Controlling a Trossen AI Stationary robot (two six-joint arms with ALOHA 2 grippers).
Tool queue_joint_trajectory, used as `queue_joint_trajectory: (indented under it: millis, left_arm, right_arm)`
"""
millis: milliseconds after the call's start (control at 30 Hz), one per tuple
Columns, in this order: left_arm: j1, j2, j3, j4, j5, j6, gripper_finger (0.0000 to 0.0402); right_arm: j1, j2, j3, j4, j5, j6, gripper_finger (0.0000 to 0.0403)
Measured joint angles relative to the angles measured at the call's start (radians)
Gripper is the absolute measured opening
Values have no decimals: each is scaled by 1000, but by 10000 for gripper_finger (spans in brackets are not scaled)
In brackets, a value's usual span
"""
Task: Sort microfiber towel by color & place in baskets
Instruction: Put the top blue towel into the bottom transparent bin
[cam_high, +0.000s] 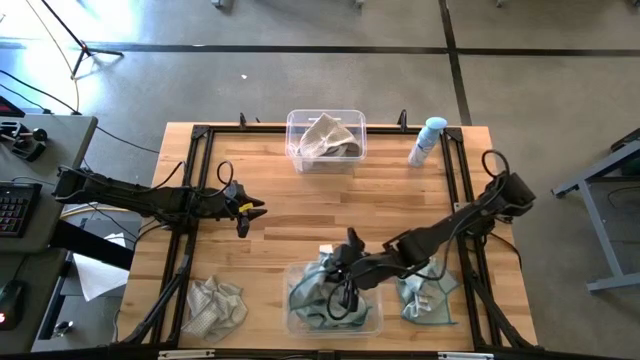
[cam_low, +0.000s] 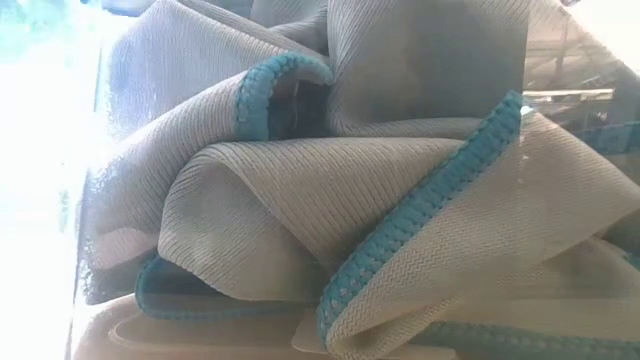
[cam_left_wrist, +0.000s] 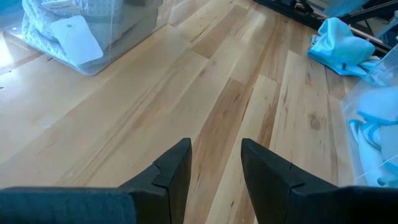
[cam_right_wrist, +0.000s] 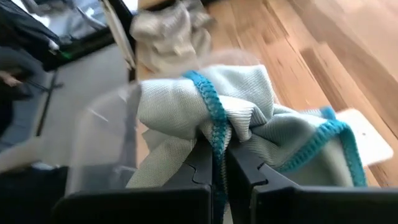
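My right gripper (cam_high: 342, 280) is over the near clear basket (cam_high: 372, 322) and is shut on a light teal towel (cam_right_wrist: 205, 102). More teal towels fill this basket and press against its wall in the low view (cam_low: 300, 200). One teal towel (cam_high: 428, 298) lies on the table right of the basket. A beige towel (cam_high: 215, 305) lies at the near left. The far basket (cam_high: 352, 120) holds a beige towel (cam_high: 325, 138). My left gripper (cam_high: 247, 210) is open and empty over the table's left-middle, and its wrist view shows its parted fingertips (cam_left_wrist: 214, 165). My right gripper pinches a bunched fold of the teal towel, with its darker teal hem (cam_right_wrist: 216, 134), between its two fingers. Several layers are gathered there. The fingers come slanting down from the table's right. The towel bulges ahead of the fingertips over the near basket.
A blue-capped spray bottle (cam_high: 428, 140) stands at the far right. A black metal frame (cam_high: 195, 170) runs along the table's left, right and far sides. Bare wood (cam_high: 330, 210) lies between the two baskets.
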Motion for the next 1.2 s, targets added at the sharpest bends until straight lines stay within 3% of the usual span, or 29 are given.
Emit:
queue_joint_trajectory:
  millis: [367, 600, 900, 1200]
  left_arm:
    - [0, 0, 0, -4, 0, 0, 129]
    - [0, 3, 0, -10, 0, -7, 129]
    - [0, 5, 0, -30, 0, -18, 129]
    - [0, 5, 0, -30, 0, -26, 129]
  right_arm:
    - [-3, 39, 0, -119, -35, 42, 3]
    - [0, 114, 1, -155, -229, 66, 3]
    - [10, 108, 1, -217, -239, 8, 4]
    - [11, 104, 0, -210, -274, -64, 90]
